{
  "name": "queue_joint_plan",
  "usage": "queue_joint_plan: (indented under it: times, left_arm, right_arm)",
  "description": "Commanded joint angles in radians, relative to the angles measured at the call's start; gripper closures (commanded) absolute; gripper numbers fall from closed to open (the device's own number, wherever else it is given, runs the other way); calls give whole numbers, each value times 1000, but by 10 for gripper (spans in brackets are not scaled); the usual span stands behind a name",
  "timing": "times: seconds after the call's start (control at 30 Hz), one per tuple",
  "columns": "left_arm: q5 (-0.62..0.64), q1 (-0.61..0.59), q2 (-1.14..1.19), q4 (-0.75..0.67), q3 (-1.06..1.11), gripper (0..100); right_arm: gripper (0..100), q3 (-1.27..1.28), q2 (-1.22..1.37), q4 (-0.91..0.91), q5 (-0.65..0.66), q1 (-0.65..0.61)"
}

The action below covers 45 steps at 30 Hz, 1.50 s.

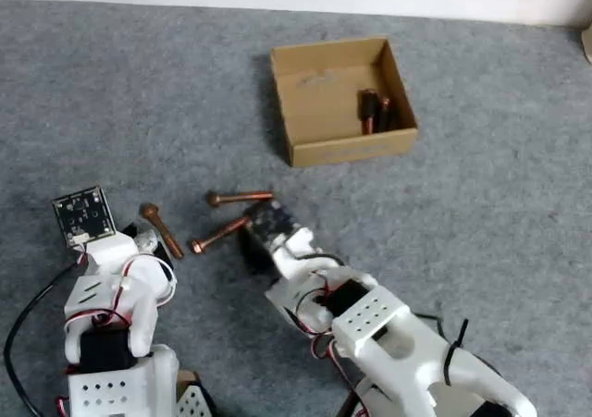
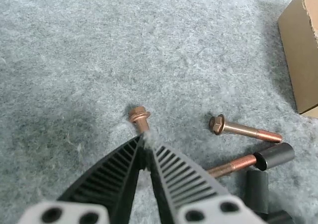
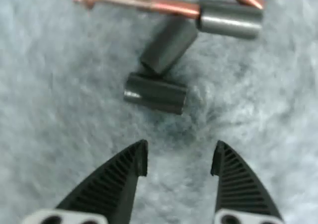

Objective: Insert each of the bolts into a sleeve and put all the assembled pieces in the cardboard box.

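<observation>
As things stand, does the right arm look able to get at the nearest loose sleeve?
Probably yes: the right gripper is open, and the nearest sleeve lies straight ahead of it with nothing between. A second sleeve crowds it from behind.

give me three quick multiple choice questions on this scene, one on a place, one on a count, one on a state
1. Where is the box?
A between the bolts; B lying apart, beyond the bolts; C in a gripper.
2. How many bolts are outside the box?
A one; B three; C five.
3. The left gripper is:
A open; B shut on a sleeve; C shut on nothing.

Answers:
1 B, the high view shows it past all the bolts.
2 B, three copper bolts show there, one of them by the left gripper.
3 C, its fingers close on nothing.
</observation>
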Motion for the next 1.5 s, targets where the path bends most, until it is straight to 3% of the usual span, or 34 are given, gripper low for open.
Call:
queue_joint_plan:
  times: [0.0, 0.33, 0.53, 0.77, 1.2, 1.47]
  left_arm:
    - [3, -1, -7, -21, -7, 993]
    - [3, -1, -7, -23, -5, 993]
    - [2, -1, -7, -23, -5, 993]
    - [2, -1, -7, -23, -5, 993]
    - [2, -1, -7, -23, -5, 993]
    - [2, -1, -7, -23, -5, 993]
  right_arm:
    - [803, -30, -15, 16, 192, 16]
    - [803, -28, -15, -8, 201, 24]
    - [803, -38, -5, -10, 344, 2]
    - [803, -156, -4, -2, 367, -1]
    - [804, -429, -2, 418, 568, -31]
    - [804, -452, 33, 449, 595, -130]
